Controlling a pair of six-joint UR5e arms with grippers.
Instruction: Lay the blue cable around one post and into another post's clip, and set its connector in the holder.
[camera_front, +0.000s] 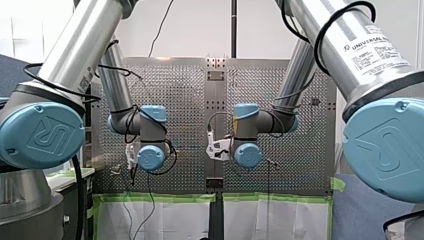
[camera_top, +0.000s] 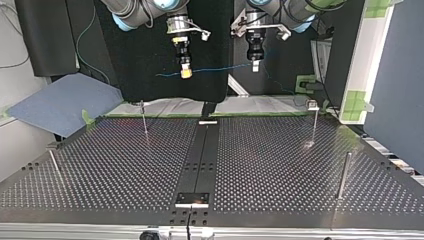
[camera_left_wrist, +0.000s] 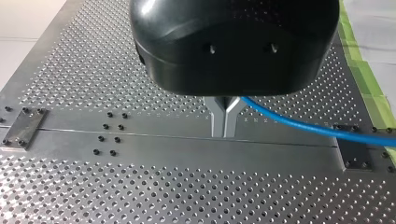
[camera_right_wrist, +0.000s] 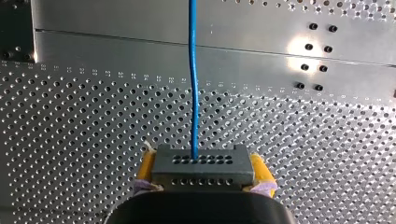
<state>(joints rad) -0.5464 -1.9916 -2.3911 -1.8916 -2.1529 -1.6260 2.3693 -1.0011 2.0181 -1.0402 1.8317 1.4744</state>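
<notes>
My right gripper (camera_right_wrist: 201, 164) clamped the connector (camera_right_wrist: 201, 175); from the connector the blue cable (camera_right_wrist: 193, 70) ran to my left gripper (camera_left_wrist: 226, 125), pinched on it.

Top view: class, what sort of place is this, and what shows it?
Probably a robotics lab test bench: my left gripper holds a blue cable, my right gripper its connector, above a perforated metal table with thin upright posts and green tape.
</notes>
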